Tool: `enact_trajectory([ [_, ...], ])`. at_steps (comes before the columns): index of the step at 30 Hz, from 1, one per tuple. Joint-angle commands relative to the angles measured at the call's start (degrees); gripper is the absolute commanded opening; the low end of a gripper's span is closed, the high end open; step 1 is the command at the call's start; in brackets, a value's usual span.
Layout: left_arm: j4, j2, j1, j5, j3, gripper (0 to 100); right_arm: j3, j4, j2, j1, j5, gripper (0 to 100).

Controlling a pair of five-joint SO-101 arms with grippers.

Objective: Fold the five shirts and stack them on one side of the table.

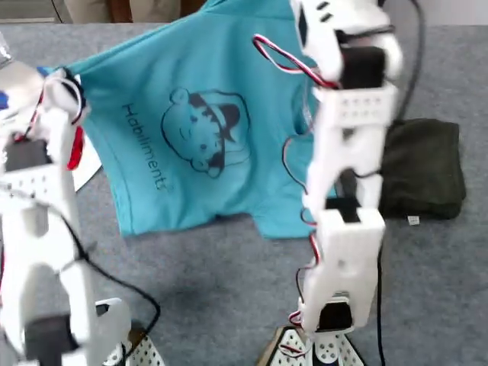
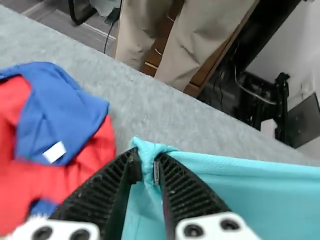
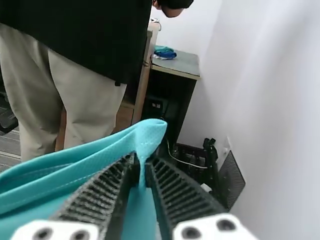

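Grey cloth covers the worktop (image 1: 229, 305), and above it a teal shirt (image 1: 198, 130) hangs spread out between the two arms, its printed cartoon face turned up toward the high camera. The shirt fills the middle of the worktop from about 10 o'clock across to 1 o'clock. Its lower hem trails toward 6 o'clock and throws a shadow on the grey surface below; whether the hem touches the surface I cannot tell.

At the 10 o'clock corner of the shirt, the left claw (image 2: 146, 160) is closed tight, its ribbed black fingers pinching a small bunched fold of the teal fabric. At the 1 o'clock corner, the right claw (image 3: 141, 162) is likewise squeezed shut on a stitched edge of the same shirt, and the fabric rises in a peak just past its tips.

Out toward 3 o'clock, beyond the right arm, a dark shirt (image 1: 423, 168) lies folded flat on the worktop, with a small white tag at its near edge. Toward 9 o'clock, just beside the left arm, a red and blue shirt (image 2: 60, 130) lies crumpled, a white label showing on its blue part.
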Motion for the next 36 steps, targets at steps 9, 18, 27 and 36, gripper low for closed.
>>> enact_trajectory([
  [9, 0.2, 24.0, -1.8, 2.1, -19.9, 2, -0.2, -16.2, 11.5, -2.2, 0.5, 0.4],
  [18, 20.8, 24.5, -0.5, -2.5, -25.5, 2, -8.6, 2.5, 11.7, -1.4, 12.9, 0.4],
  [27, 28.7, 24.5, -0.1, -7.5, -25.1, 2, -18.4, 27.7, 11.9, -1.6, 24.4, 0.4],
  [36, 29.9, 24.6, 1.0, -8.8, -18.4, 2, -18.8, 41.8, 11.8, 2.2, 24.5, 0.4],
])
